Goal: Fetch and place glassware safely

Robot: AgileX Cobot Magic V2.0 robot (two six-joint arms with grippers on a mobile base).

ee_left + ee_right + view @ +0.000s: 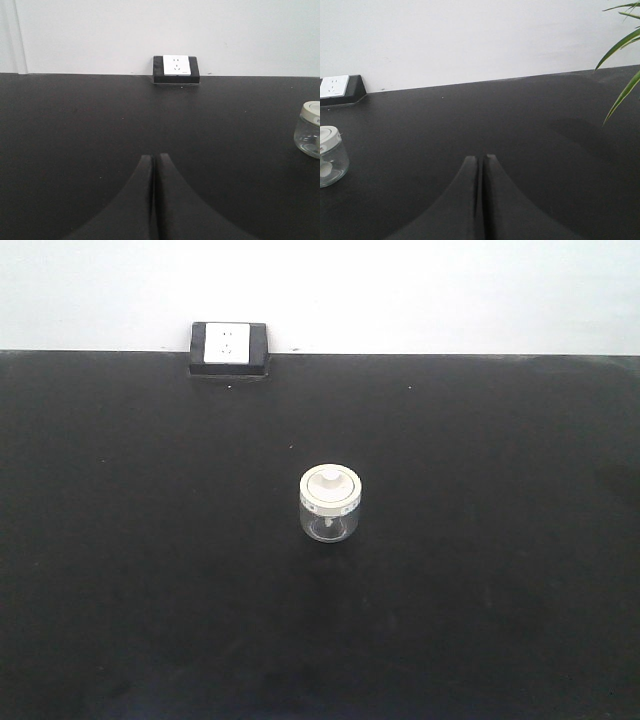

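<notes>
The glass jar (330, 504) is seen upright near the middle of the black counter (120, 570), well apart from every edge, its cream-white lid (330, 486) seated and the knob on top. A socket box (229, 350) is set at the counter's far edge against the white wall. The left gripper (154, 159) is clenched, its 2 fingers pressed together, grasping nothing. The right gripper (480, 160) is likewise clenched and empty. Green plant leaves (622, 60) are seen at the right wrist view's right side.
</notes>
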